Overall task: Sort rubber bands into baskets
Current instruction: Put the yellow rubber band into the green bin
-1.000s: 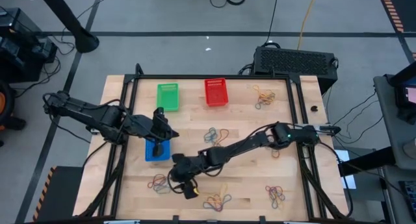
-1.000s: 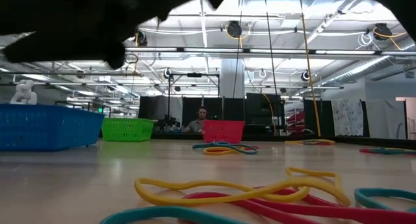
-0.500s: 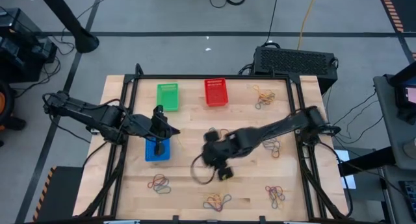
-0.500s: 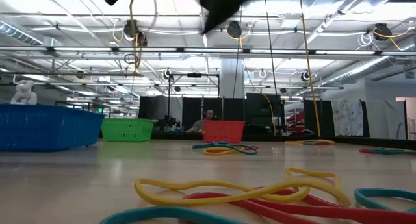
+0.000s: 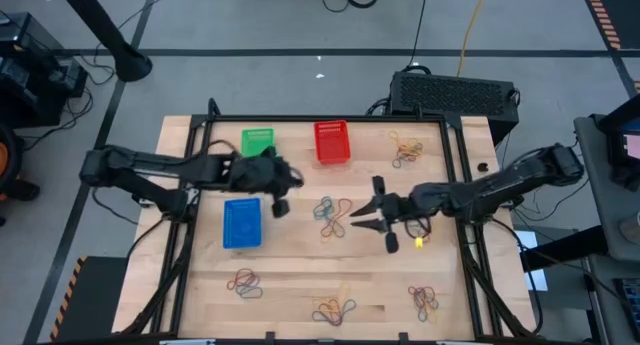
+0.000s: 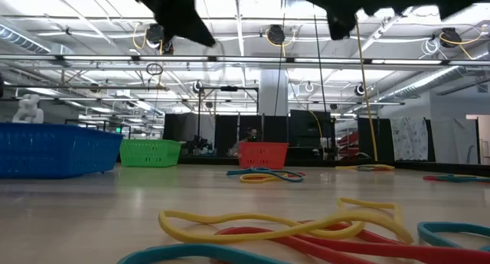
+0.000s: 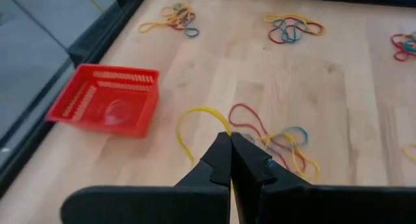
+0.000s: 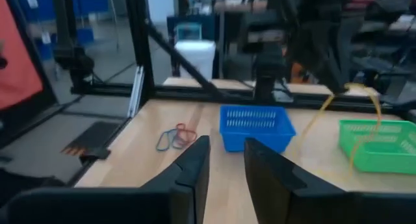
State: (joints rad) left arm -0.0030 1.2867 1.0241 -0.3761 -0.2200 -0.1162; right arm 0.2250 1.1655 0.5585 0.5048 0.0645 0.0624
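Rubber bands lie in several multicoloured clusters on the wooden worktop: one heap at the centre, one near the far right corner, one at the near left, one at the near middle, one at the near right. In the low view, yellow, red and teal loops fill the foreground.

Baskets, three, all upright on the worktop: green basket and red basket side by side along the far edge; blue basket apart from them, nearer the left side.

Left gripper: raised between the green and blue baskets, beside the central heap. Its fingers are pressed together, pinching a yellow rubber band that hangs from the tips above the worktop, as the left wrist view shows.

Right gripper: raised to the right of the central heap, pointing left. Its fingers stand slightly apart with a clear gap; nothing shows between them.

Black box: off the worktop's far right corner, on the floor.
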